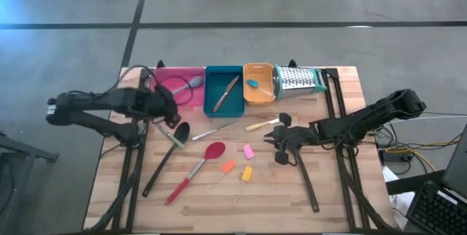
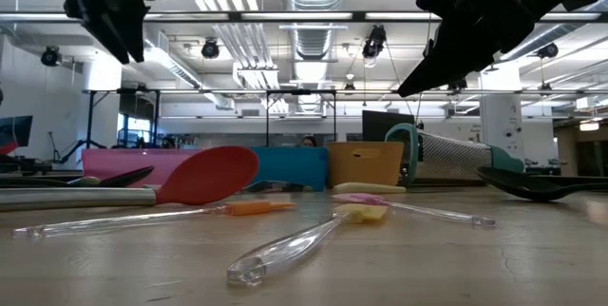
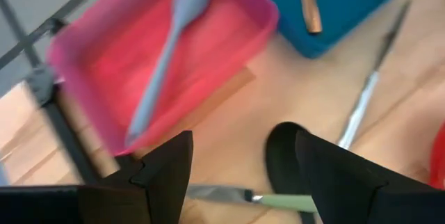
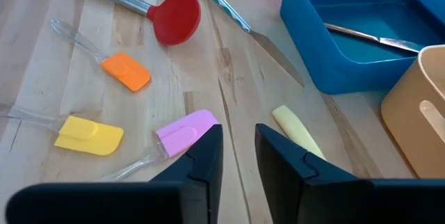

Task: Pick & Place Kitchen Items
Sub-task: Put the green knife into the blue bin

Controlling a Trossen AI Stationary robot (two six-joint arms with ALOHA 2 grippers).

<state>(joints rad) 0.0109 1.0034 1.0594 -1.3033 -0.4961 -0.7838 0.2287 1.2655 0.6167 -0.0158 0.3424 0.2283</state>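
— Where's your right gripper (image 4: 238, 156)?
— Over the bare wood; its fingers stand narrowly apart, holding nothing; the pink clear-handled silicone spatula (image 4: 185, 131) lies just beside them.
— And your left gripper (image 3: 243, 168)?
— Spread wide, empty, above the black plastic ladle (image 1: 166, 157); the pale grey spoon (image 3: 169, 51) lies in the pink rectangular tray (image 3: 90, 43).

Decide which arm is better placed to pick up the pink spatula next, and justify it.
Right. The right pincer hangs close over the pink spatula; the left pincer sits farther off, above the black ladle.

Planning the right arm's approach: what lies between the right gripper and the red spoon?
High view: only the pink spatula lies between right gripper and red spoon.
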